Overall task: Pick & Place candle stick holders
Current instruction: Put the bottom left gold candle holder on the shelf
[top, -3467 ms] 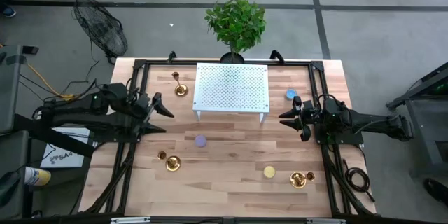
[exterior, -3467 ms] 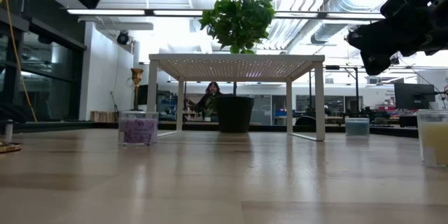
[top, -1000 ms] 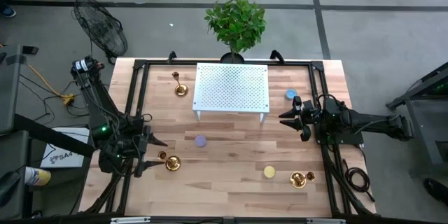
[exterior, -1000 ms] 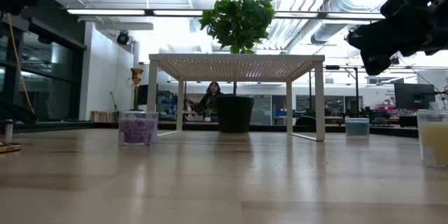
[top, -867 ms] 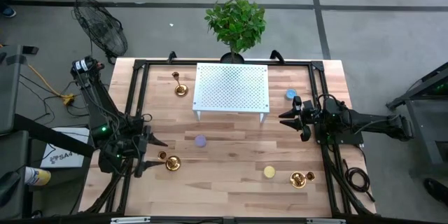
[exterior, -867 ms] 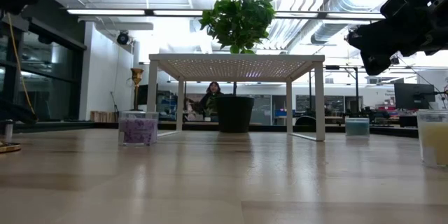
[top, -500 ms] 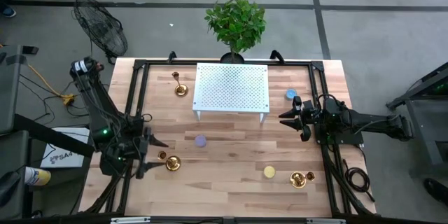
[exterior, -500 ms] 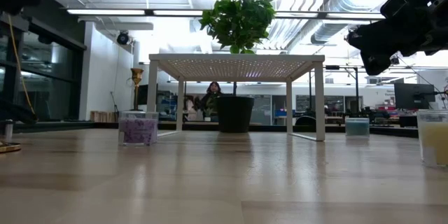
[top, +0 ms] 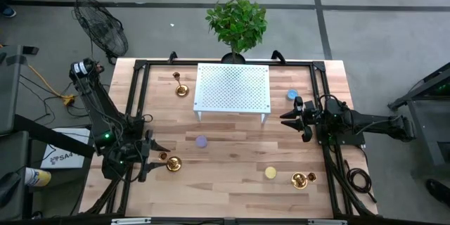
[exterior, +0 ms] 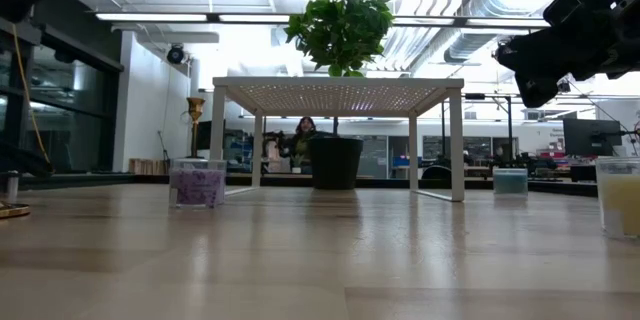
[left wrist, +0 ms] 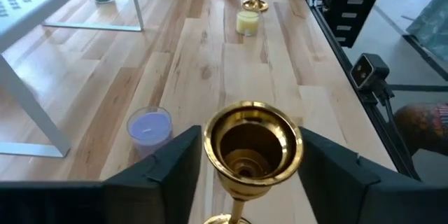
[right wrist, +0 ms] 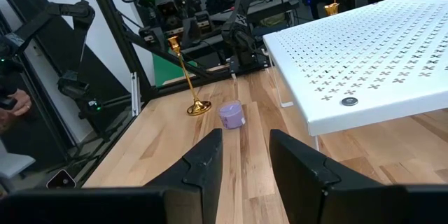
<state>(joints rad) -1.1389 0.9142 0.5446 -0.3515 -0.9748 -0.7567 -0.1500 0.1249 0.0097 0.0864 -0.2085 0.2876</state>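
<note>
Left gripper (left wrist: 245, 161): we see its two dark fingers standing on either side of the cup of a gold candle stick holder, with a gap visible on each side, so the jaws are parted and not pressing on it. From above we find this gripper (top: 151, 156) at the table's front-left corner.
Near-left holder (left wrist: 252, 147): we see it upright between those fingers; from above it sits at the front-left of the table (top: 232, 176), just beside the gripper tips (top: 173, 163).
Right gripper (top: 287, 118): we see it waiting at the right edge, pointing inward toward the white rack; its fingers (right wrist: 210, 161) stand apart with nothing between them.
Other holders: we see one at the back-left beside the rack (top: 181, 88) and one at the front-right (top: 300, 179).
White perforated rack (top: 233, 88): we see it standing on thin legs at the back centre of the table.
Candles: we see a purple one (top: 202, 141) mid-table, a yellow one (top: 271, 173) near the front-right holder, and a blue one (top: 292, 95) just right of the rack.
Potted plant (top: 237, 22): we see it behind the rack at the far edge.
Beyond the table: we see a fan (top: 100, 31) on the floor at the back left.
</note>
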